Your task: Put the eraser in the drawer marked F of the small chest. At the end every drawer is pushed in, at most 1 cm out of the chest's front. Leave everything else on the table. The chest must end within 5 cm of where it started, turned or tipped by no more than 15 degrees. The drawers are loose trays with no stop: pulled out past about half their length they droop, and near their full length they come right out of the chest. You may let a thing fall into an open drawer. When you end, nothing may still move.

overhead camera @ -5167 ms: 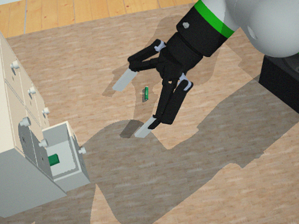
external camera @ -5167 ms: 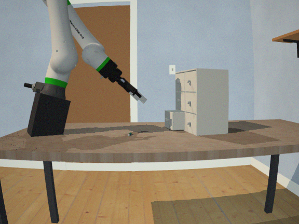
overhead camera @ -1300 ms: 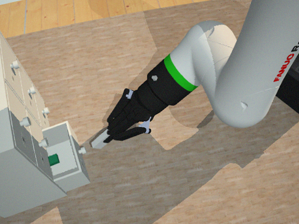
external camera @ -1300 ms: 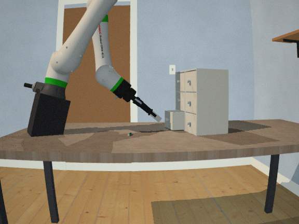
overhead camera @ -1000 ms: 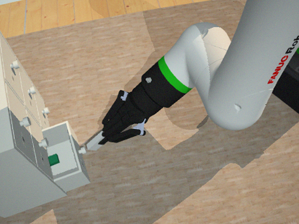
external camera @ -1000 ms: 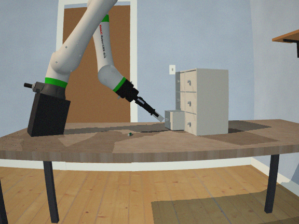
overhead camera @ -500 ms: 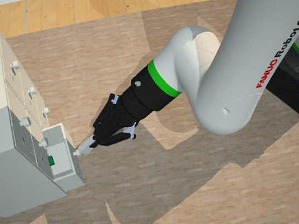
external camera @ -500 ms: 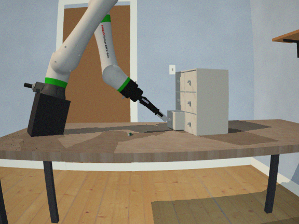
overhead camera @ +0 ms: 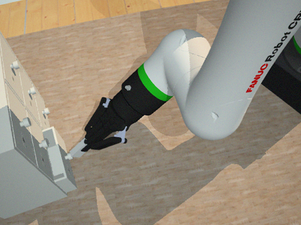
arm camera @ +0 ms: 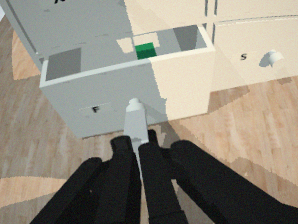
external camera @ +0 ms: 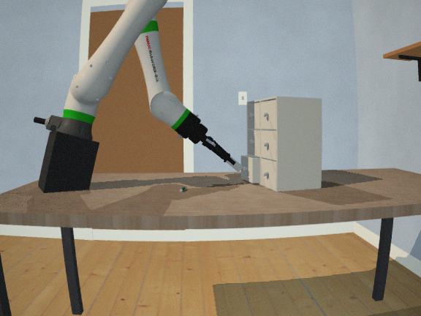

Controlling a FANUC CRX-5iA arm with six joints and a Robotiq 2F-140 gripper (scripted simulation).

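"Where's the eraser from the hand?"

"Past its tips, beyond the front panel: the green eraser (arm camera: 146, 51) lies inside drawer F (overhead camera: 56, 160) (external camera: 253, 169) (arm camera: 185, 90), towards the chest (overhead camera: 20, 177) (external camera: 300, 146) (arm camera: 95, 25)."

"And the gripper (overhead camera: 78, 149) (external camera: 237, 164) (arm camera: 138, 124)?"

"Fingers together, nothing clamped. Its tips are outside, right at the drawer's knob (overhead camera: 68, 156) (arm camera: 134, 104); I can't tell if they touch."

"Is the drawer shut?"

"No, it sticks out partway, bottom row. In the wrist view, the eraser sits behind the front wall, above the knob."
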